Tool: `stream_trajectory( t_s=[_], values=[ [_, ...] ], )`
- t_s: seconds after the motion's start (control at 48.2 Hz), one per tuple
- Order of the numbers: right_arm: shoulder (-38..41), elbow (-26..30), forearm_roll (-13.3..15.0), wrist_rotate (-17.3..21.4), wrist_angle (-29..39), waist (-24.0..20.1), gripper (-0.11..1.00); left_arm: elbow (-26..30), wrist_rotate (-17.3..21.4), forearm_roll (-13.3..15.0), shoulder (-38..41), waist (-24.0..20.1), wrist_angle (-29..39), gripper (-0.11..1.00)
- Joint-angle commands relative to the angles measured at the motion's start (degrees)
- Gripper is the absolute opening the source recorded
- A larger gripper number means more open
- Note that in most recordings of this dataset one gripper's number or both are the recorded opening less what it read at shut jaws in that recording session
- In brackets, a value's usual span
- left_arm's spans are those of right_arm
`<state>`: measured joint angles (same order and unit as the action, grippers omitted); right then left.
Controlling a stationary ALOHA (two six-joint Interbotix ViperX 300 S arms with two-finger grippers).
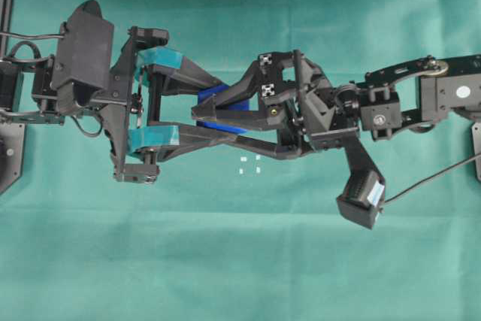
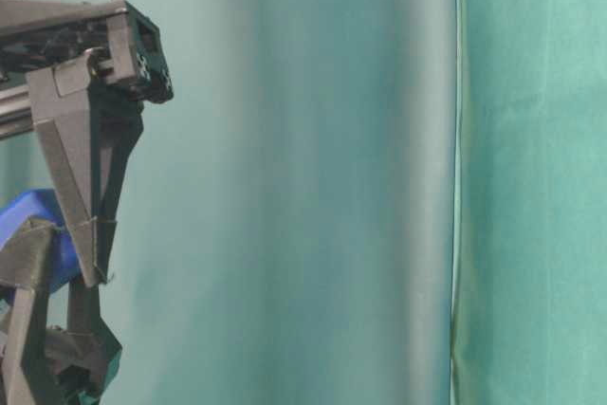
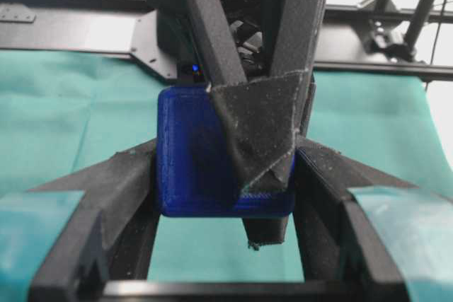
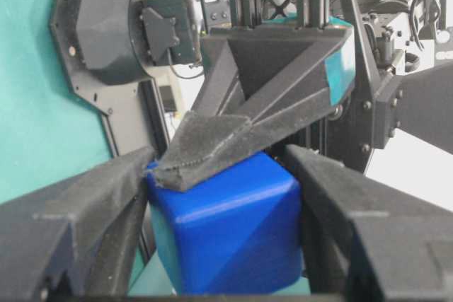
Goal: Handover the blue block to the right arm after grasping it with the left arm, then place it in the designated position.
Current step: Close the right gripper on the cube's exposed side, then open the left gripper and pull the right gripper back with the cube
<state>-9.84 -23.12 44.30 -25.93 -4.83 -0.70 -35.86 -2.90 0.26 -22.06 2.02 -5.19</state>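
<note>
The blue block [image 1: 216, 95] hangs above the green cloth, in the middle of the overhead view, gripped from both sides. My left gripper [image 1: 225, 109], the one with teal pads, is shut on it; in the left wrist view its fingers press the block [image 3: 187, 167] on either flank. My right gripper [image 1: 203, 110], all black, reaches in from the right, turned a quarter turn, and is shut on the same block [image 4: 233, 231]. One right finger [image 4: 212, 146] lies across the block's top there. The designated position [image 1: 249, 165], tiny white marks in a square, lies on the cloth just below the joined grippers.
Green cloth [image 1: 240, 261] covers the table. The right wrist camera and its cable [image 1: 361, 197] hang out below the right arm. A black frame rail [image 1: 7, 5] runs along the left edge. At table level the block [image 2: 33, 215] shows at the far left.
</note>
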Motion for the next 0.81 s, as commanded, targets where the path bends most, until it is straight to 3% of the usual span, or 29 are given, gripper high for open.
stream_trajectory(
  t_s=[0.0, 0.104, 0.27, 0.332, 0.788],
  values=[
    [-0.97, 1.85, -0.18, 0.44, -0.18, 0.18, 0.61, 1.14, -0.18, -0.18, -0.79, 0.53, -0.26, 0.47],
    [-0.97, 1.85, -0.18, 0.44, -0.18, 0.18, 0.61, 1.49, -0.44, -0.18, -0.88, 0.62, -0.26, 0.49],
    [-0.97, 1.76, -0.18, 0.44, -0.18, 0.00, 0.61, 1.49, -0.44, -0.18, -1.23, 0.53, -0.26, 0.92],
    [-0.97, 1.76, -0.18, 0.44, -0.09, 0.09, 0.61, 1.49, -0.44, -0.18, -1.32, 0.53, -0.18, 0.99],
    [-5.45, -2.29, -0.18, 0.79, -0.09, -0.18, 0.61, -0.35, -0.44, -0.09, -4.39, 0.26, 0.00, 0.99]
  ],
)
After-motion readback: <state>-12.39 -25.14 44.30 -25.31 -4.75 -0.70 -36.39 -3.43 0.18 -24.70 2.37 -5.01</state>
